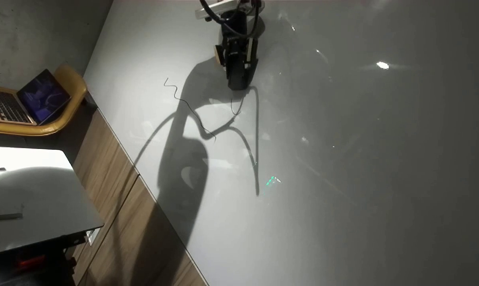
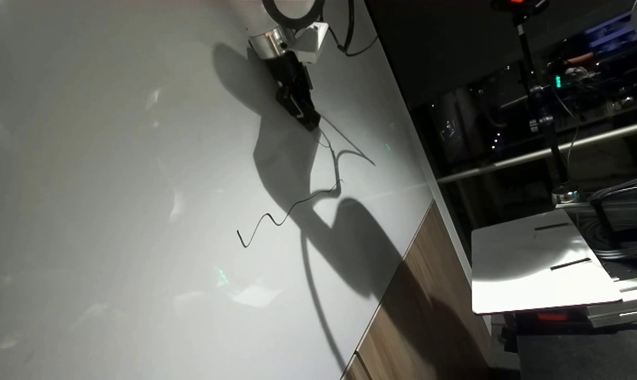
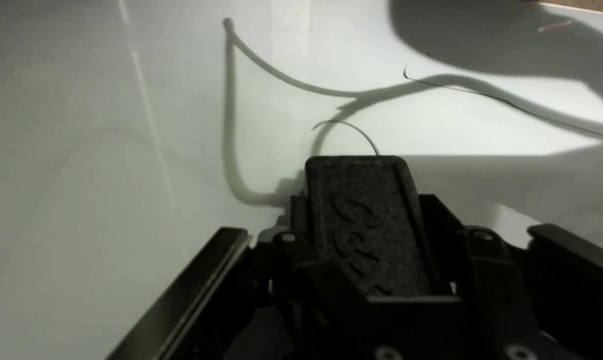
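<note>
In the wrist view, a dark block was clamped in the hand, a short curved line lying just past its end on the surface. In an exterior view, a wavy line was seen between hand and panelled edge, a laptop beyond the corner. In an exterior view, past that edge, a white panel was seen.

Bright glare on a glossy white surface, wood-grain panels alongside, mustard-yellow chair beyond
</note>
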Controlling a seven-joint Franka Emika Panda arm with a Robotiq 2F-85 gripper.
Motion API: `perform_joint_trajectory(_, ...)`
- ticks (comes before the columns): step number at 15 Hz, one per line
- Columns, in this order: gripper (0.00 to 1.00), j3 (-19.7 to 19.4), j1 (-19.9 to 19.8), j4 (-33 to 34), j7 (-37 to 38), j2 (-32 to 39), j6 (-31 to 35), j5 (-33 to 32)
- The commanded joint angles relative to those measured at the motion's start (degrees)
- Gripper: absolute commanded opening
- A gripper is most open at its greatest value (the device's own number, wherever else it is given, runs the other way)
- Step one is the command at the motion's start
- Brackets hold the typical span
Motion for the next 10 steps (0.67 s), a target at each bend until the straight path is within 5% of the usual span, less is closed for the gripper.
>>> perform_joint_trajectory(1,0.32,-2.3,-2.6,-3.0,1.2,2.8,10.2,1.7)
perform_joint_trajectory(10,0.32,-4.0,-4.6,-7.3,1.5,3.4,17.5,3.8)
